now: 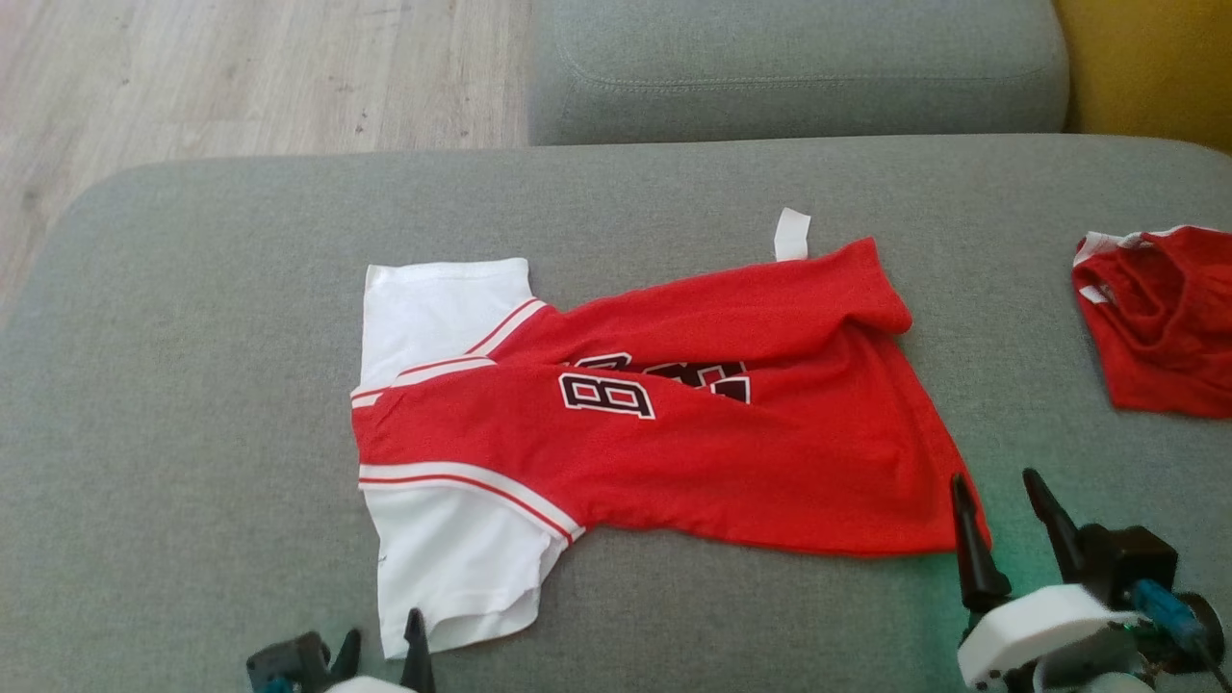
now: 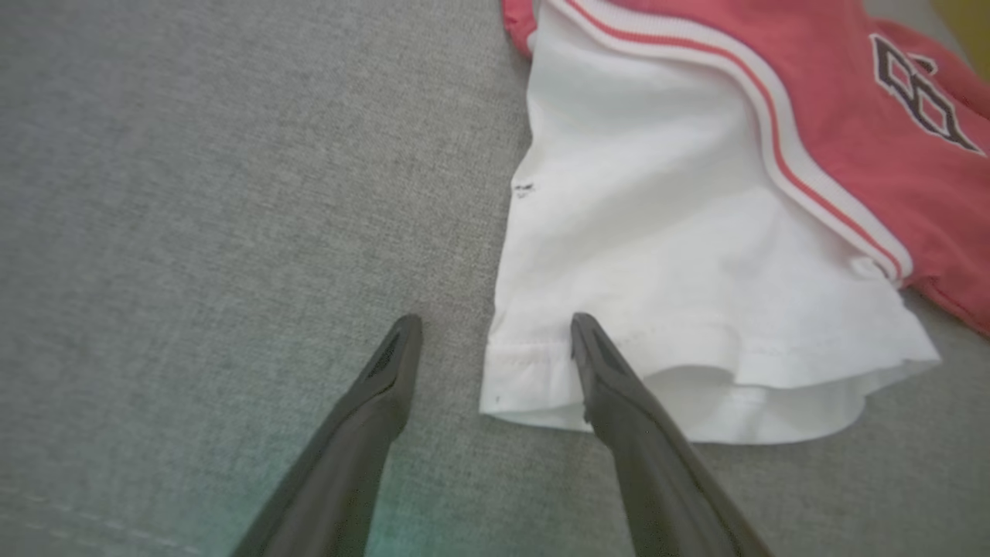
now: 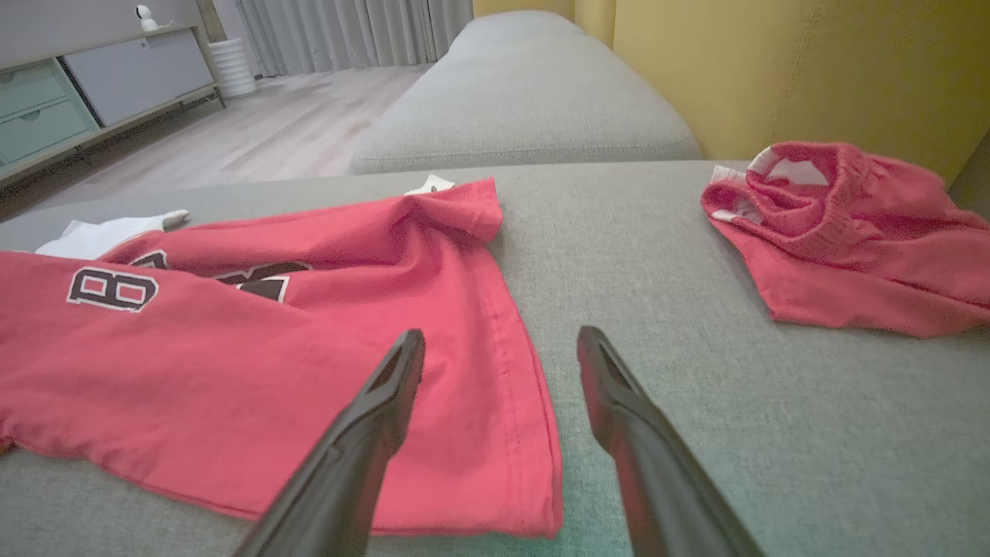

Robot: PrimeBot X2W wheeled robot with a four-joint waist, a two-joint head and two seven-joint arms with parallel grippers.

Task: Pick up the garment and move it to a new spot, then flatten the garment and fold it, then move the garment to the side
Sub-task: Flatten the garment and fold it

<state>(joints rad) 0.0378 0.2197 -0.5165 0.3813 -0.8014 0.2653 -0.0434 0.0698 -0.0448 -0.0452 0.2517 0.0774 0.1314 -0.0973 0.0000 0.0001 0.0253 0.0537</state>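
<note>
Lying across the middle of the grey sofa seat [image 1: 192,404] in the head view, the red jersey [image 1: 693,452] is spread sideways: white sleeves at centre left, hem at the lower right. You have a second red garment [image 1: 1160,327] bunched at the right edge of the frame, well apart from the jersey and cut off by the border. A white label [image 1: 791,234] sticks out past the jersey's upper edge. Its black lettering is partly tucked under a crease, so you can read only a B.

Your left gripper [image 1: 382,659] sits at the bottom edge, released. In the left wrist view one finger [image 2: 611,387] is over the lower sleeve's cuff, the other over bare cushion. Your right gripper [image 1: 996,500], at the lower right, is also spread wide and grasps nothing, straddling the hem's corner. Along the top run a second cushion [image 1: 799,67], wooden floor [image 1: 241,77] and a yellow panel [image 1: 1155,67].
</note>
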